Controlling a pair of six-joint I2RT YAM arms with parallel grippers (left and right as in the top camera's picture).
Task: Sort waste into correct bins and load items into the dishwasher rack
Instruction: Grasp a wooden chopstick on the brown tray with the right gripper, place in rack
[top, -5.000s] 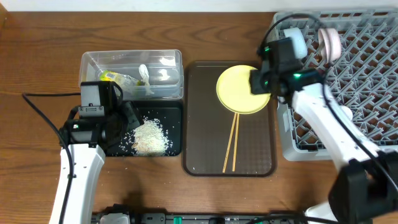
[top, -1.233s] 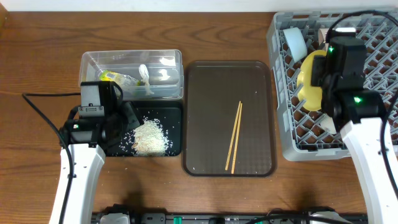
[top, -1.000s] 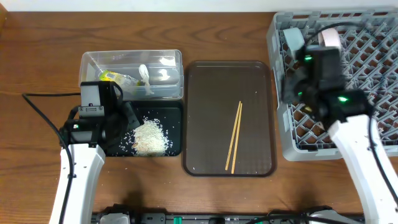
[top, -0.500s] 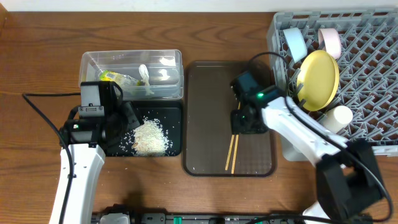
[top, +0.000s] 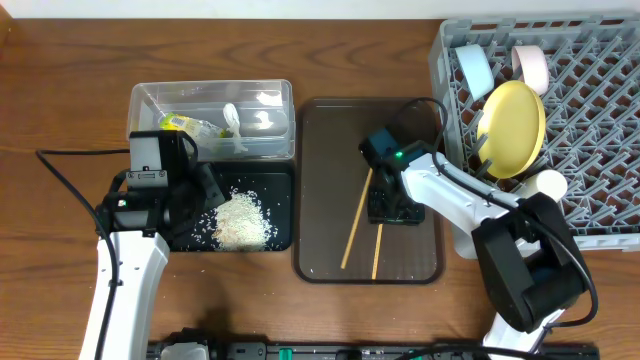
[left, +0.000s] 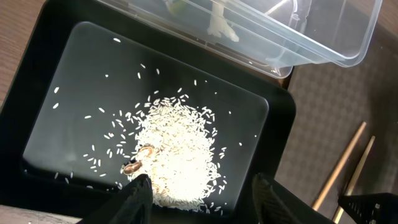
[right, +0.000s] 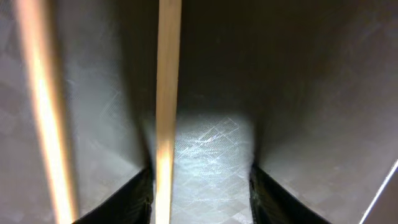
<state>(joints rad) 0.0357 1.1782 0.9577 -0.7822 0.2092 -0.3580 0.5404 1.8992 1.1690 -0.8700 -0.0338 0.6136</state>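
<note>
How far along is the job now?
Done: the round yellow plate, light blue bowl, pinkish bowl and small white cup sit in the grey lattice rack; the crumpled wrapper and white scrap lie in the clear plastic tub; rice lies in the black tray. In hand: the open right gripper straddles one wooden chopstick on the brown tray. Remaining: both chopsticks into the rack.

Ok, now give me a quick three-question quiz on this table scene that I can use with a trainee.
1. True or false: the yellow plate lies flat on the brown tray.
2. Where is the rice? A: in the clear tub. B: in the black tray. C: on the brown tray.
3. Is the right tool open or shut?

Key: 1 false; 2 B; 3 open.
</note>
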